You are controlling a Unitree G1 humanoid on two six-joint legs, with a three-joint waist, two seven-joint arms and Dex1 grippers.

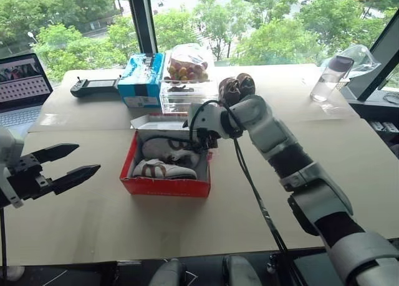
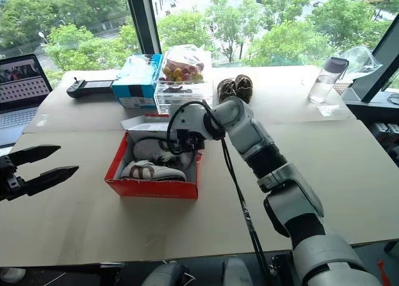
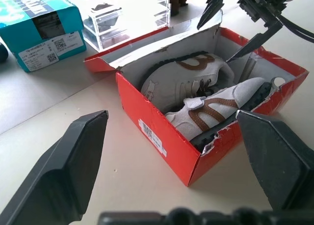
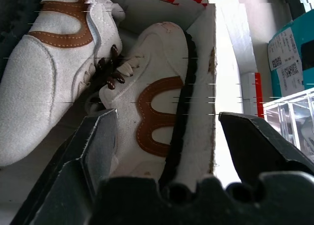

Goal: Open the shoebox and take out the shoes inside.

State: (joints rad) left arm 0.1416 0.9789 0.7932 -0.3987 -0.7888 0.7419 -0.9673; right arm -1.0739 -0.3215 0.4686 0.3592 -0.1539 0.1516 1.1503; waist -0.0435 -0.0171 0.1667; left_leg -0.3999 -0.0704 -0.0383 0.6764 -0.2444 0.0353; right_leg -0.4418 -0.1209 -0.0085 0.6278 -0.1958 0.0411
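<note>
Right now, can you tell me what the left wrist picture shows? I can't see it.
An open red shoebox sits on a tan table, with two white shoes with brown stripes lying inside. The left gripper points at it with jaws wide open, and the right gripper hovers open over the box's far side.

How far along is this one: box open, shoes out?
Done: the shoebox is open, lid folded back. In hand: the right gripper, jaws open, is over the box's far end, above the shoes; nothing grasped. The left gripper hangs open beside the box. Left: lifting both shoes out.
</note>
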